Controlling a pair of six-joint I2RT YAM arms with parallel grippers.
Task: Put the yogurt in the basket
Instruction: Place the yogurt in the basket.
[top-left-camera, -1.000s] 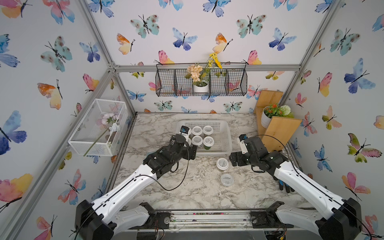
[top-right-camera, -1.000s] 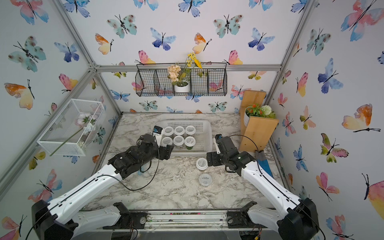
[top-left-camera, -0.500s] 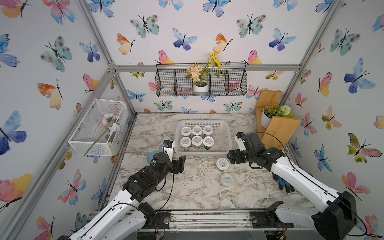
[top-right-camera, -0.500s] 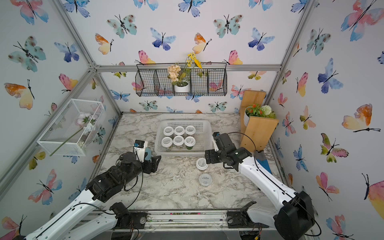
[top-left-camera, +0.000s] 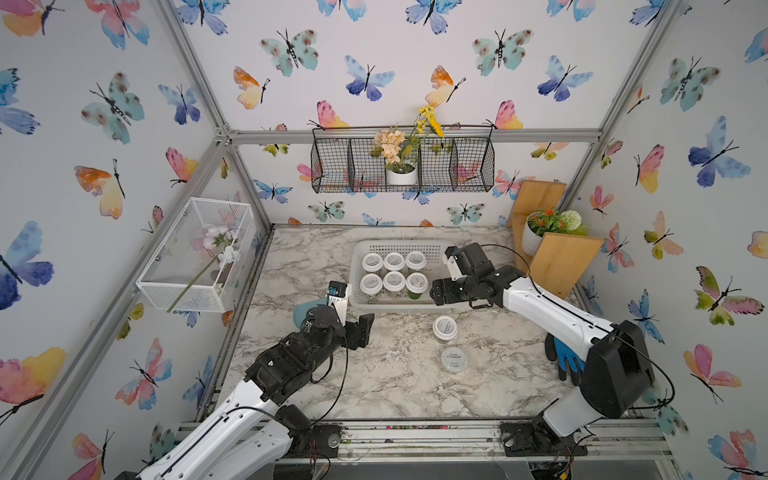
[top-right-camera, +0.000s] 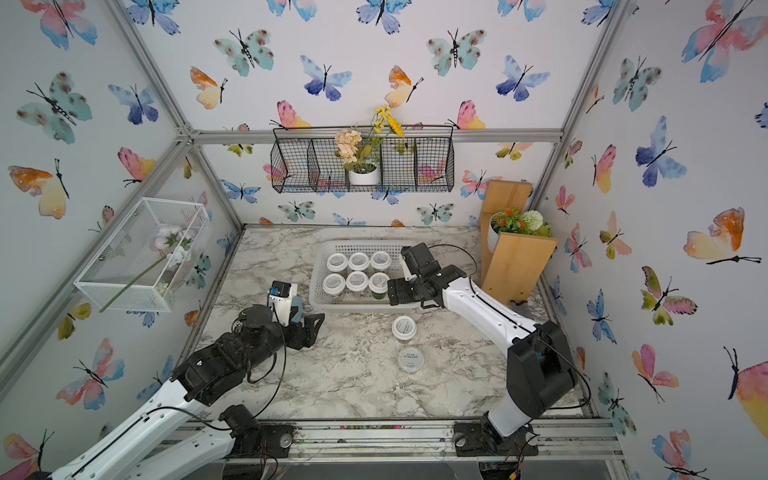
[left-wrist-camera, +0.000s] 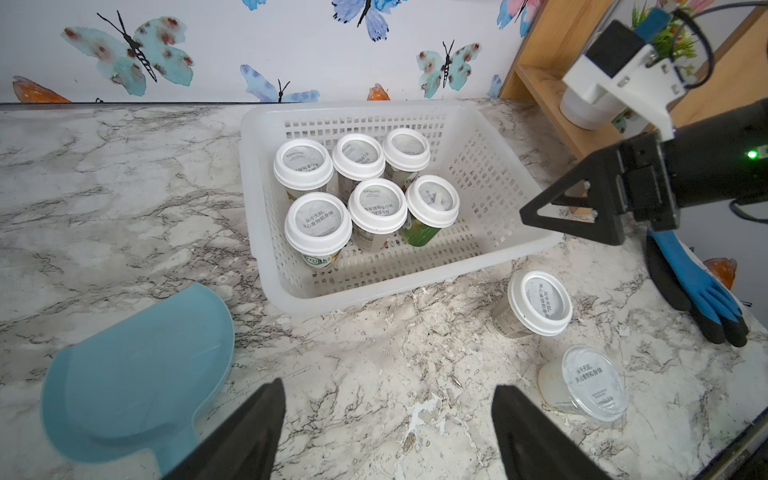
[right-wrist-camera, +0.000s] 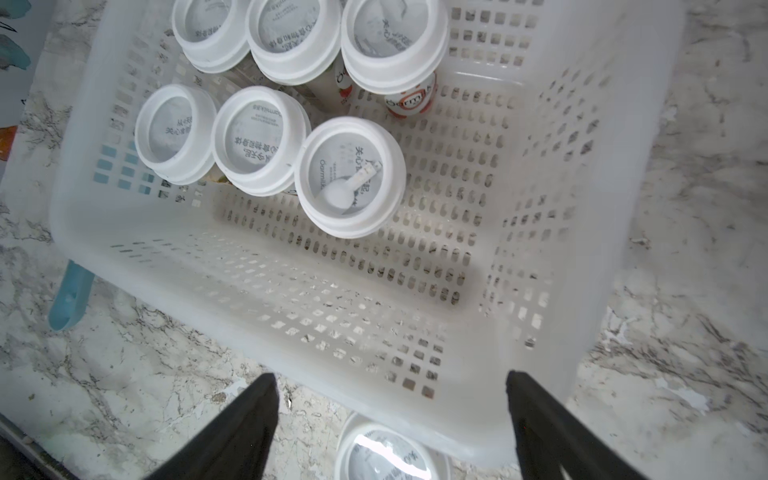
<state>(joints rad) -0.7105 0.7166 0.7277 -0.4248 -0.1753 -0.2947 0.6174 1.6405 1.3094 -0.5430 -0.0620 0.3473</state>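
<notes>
The white perforated basket (top-left-camera: 390, 306) (top-right-camera: 357, 308) sits at the table's back middle, with several white-lidded yogurt cups (left-wrist-camera: 376, 203) (right-wrist-camera: 349, 174) upright in its left part. Two more yogurt cups stand on the marble in front of its right end: a white-rimmed one (top-left-camera: 444, 327) (top-right-camera: 404, 327) (left-wrist-camera: 540, 303) (right-wrist-camera: 386, 457) and, nearer, a flat grey-lidded one (top-left-camera: 454, 360) (top-right-camera: 411, 359) (left-wrist-camera: 592, 384). My left gripper (top-left-camera: 363, 328) (left-wrist-camera: 388, 419) is open and empty over bare marble, front-left of the basket. My right gripper (top-left-camera: 436, 293) (right-wrist-camera: 388, 415) is open and empty above the basket's front right corner.
A light blue scoop (top-left-camera: 301, 313) (left-wrist-camera: 133, 374) lies beside my left gripper. A blue-and-black glove (top-left-camera: 565, 361) lies at the right edge. A wooden shelf with a flower pot (top-left-camera: 557, 257) stands back right. A white mesh box (top-left-camera: 195, 253) and a black wire basket (top-left-camera: 403, 166) hang on the walls.
My left arm has drawn back from the basket's left end to the front left, leaving one more cup there. My right gripper has shifted slightly left, over the basket's corner.
</notes>
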